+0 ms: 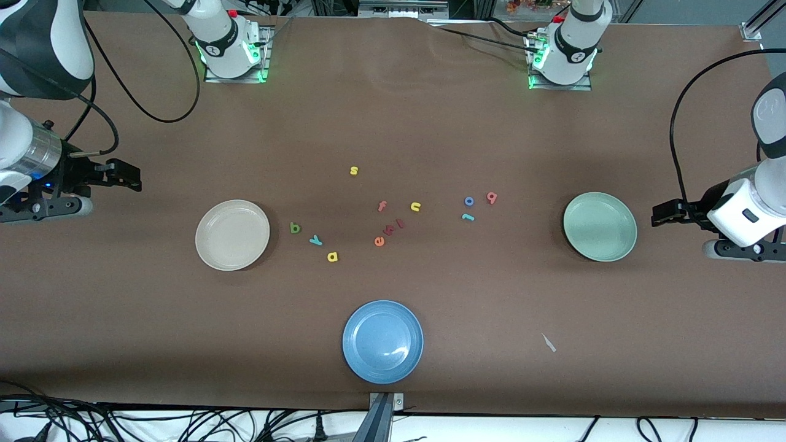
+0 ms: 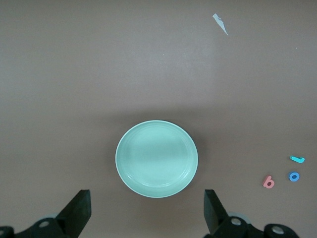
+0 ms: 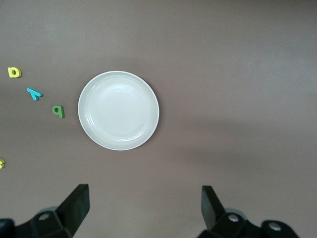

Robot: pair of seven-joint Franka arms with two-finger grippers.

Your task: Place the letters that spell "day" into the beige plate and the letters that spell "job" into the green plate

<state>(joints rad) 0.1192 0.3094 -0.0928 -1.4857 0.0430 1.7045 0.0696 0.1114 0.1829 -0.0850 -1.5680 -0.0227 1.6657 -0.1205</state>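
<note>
We see the d [image 1: 295, 228], y [image 1: 315, 240] and a [image 1: 332, 256] beside the beige plate [image 1: 209, 245]; the j [image 1: 468, 217], o [image 1: 469, 201] and b [image 1: 492, 197] lie near the green plate [image 1: 626, 236].

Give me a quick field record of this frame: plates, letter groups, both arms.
beige plate: round cream plate, empty, toward the right arm's end
green plate: round mint plate, empty, toward the left arm's end
blue plate: round blue plate, empty, nearest the front camera
day letters: green foam d, teal y, yellow a, on the table beside the beige plate
job letters: teal foam j, blue o, pinkish-red b, on the table, apart from the green plate
left gripper: jaws open, waiting above the table
right gripper: jaws open, waiting above the table
</note>
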